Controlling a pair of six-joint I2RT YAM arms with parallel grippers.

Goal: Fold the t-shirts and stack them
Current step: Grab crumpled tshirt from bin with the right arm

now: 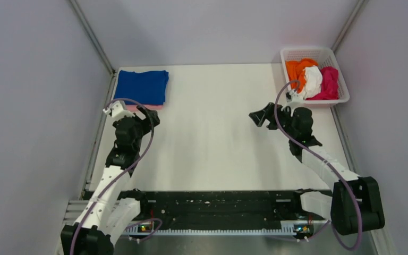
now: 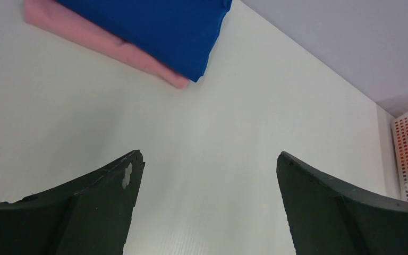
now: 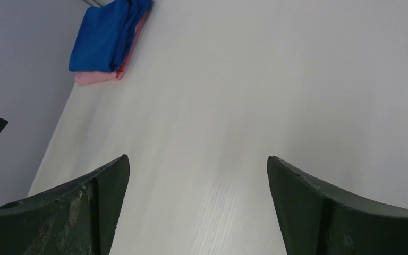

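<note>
Left gripper [image 2: 208, 154] and right gripper [image 3: 197, 158] are hanging wide open, empty. Folded blue t-shirt [image 1: 141, 86] is lying on pink t-shirt [image 1: 144, 107] at the table's [image 1: 218, 143] far-left corner. Crumpled t-shirts [image 1: 313, 79] are sitting in the far-right basket [image 1: 308, 51]: light, limp, likely pinchable at raised folds.

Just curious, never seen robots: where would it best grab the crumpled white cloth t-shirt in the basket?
Probably its raised top folds, from straight above: the crumpled white cloth t-shirt lies between the orange t-shirt and magenta t-shirt inside the white plastic lattice basket, whose walls block sideways approaches.
</note>
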